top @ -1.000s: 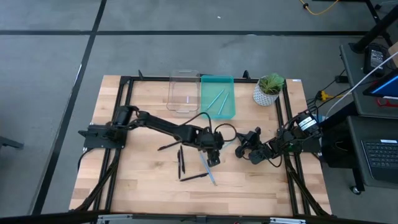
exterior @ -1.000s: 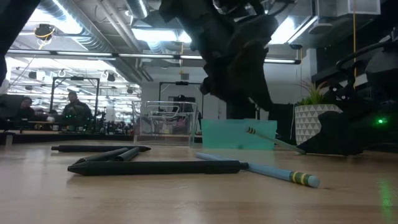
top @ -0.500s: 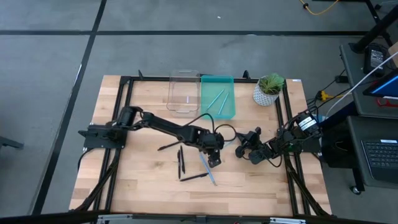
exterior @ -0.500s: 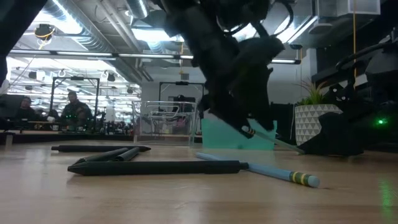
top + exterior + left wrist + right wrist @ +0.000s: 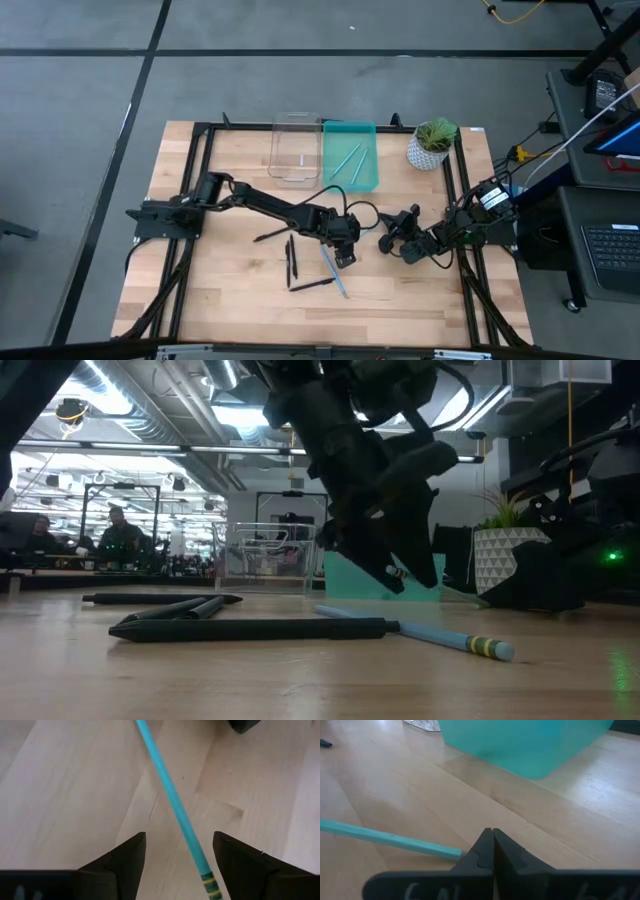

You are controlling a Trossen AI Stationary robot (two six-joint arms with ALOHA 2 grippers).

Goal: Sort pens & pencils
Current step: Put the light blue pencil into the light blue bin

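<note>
Fingers (image 5: 125,865) of the left gripper (image 5: 343,255) spread wide, hovering low over a teal pencil (image 5: 175,810) near mid-table, one finger on either side of it, not touching. Right gripper (image 5: 388,240) resting at the right, tips pressed together, holding the end of a teal pencil. Four black pens (image 5: 292,262) scattered left of the teal pencil. More teal pencils (image 5: 348,162) lying in the teal tray (image 5: 366,180) at the far edge, clear tray (image 5: 285,160) just left of it.
</note>
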